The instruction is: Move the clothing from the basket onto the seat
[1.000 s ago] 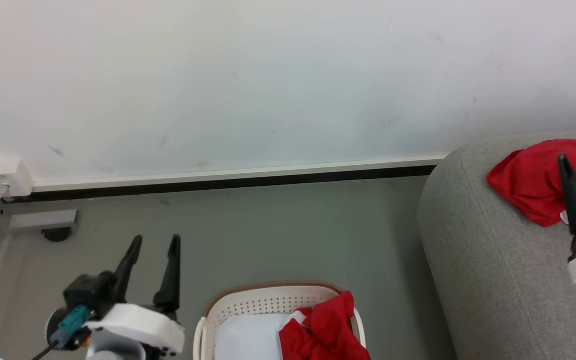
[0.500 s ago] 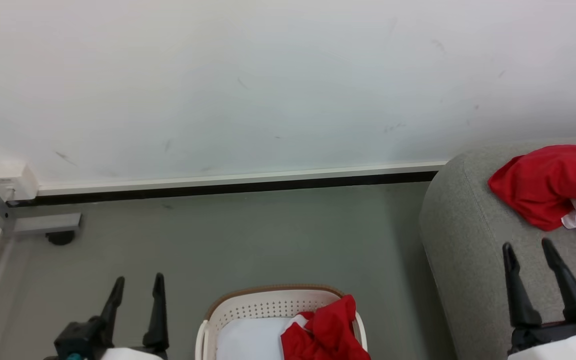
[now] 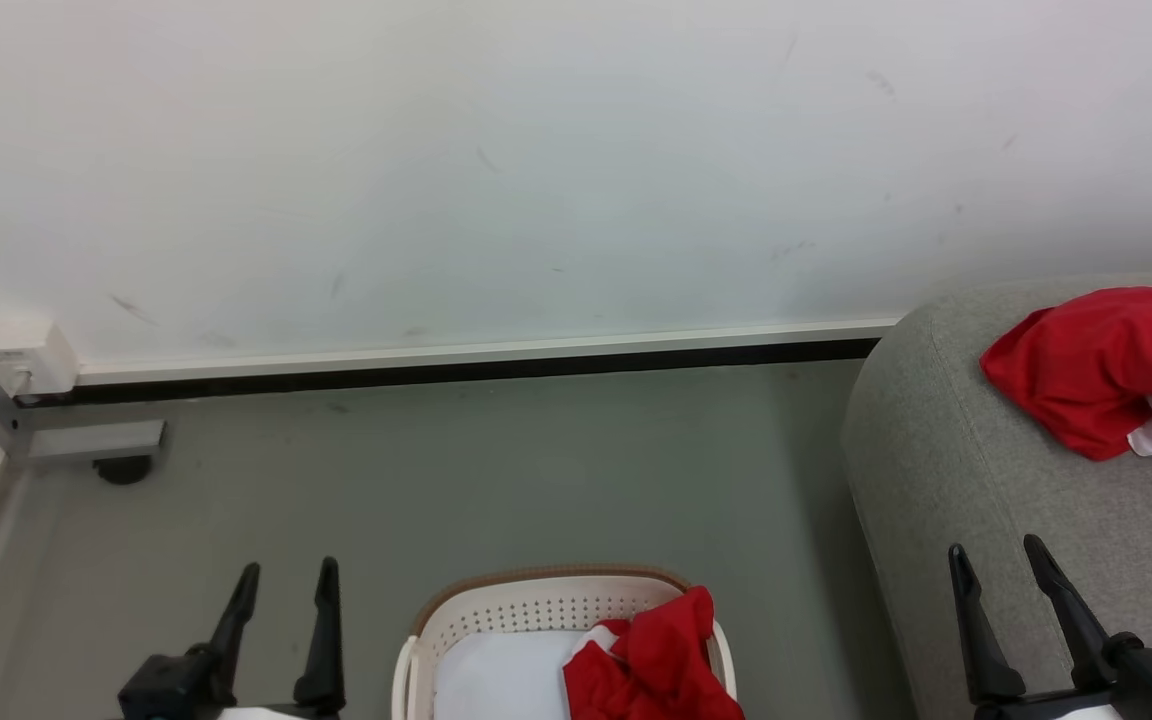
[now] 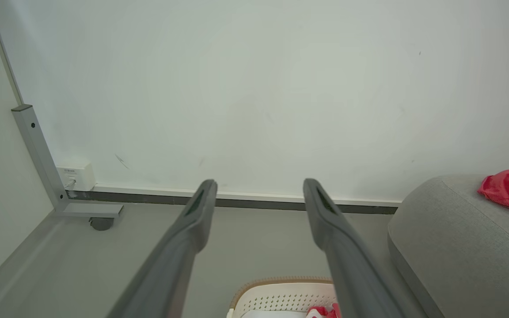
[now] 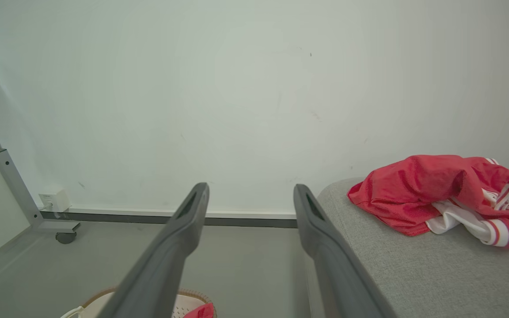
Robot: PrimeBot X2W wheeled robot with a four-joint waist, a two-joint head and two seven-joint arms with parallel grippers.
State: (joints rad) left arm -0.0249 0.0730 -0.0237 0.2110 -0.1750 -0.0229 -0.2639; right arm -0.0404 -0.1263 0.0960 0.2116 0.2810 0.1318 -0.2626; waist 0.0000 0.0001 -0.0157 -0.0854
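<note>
Hanging released, left hand and right hand flank the basket; grabbing clothing between them may snag the liner.

Left gripper: two long, black, tapering fingers on black knuckle blocks; sliver of white housing beneath, at the near edge. Right gripper: matching pair, black, slim, pointed, on a bulkier black mount. Seen close in the left wrist view: fingers matte dark grey, flattened, rounded at the tips, each with a narrow dark recessed slot on the inner face.
</note>
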